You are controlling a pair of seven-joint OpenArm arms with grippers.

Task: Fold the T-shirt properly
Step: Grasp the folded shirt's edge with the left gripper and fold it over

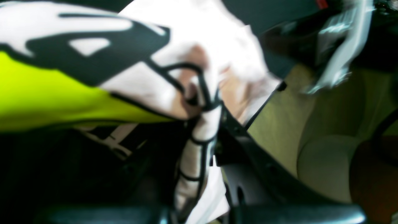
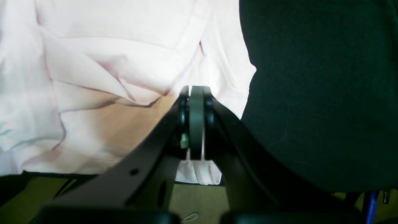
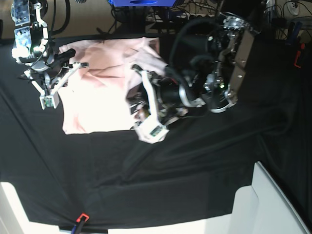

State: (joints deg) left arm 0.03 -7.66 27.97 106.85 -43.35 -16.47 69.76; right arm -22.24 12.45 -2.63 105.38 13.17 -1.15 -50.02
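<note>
We see the T-shirt (image 3: 105, 83) spread on the black cloth (image 3: 195, 165). The left gripper (image 1: 203, 124) pinches its printed fabric, apparently lifted, though that view is blurred. The right gripper (image 2: 196, 93) is shut and empty above its plain edge.

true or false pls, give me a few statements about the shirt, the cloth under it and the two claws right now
1. The T-shirt lies on a black cloth. True.
2. The left claw is open and holds nothing. False: it is shut on a printed part of the T-shirt.
3. The right claw is shut above the shirt's edge. True, with no fabric between its fingers.
4. The shirt is already folded into a neat rectangle. False: it is rumpled, with one side bunched up at the left claw.
5. The cloth under the shirt is white. False: it is black.
</note>
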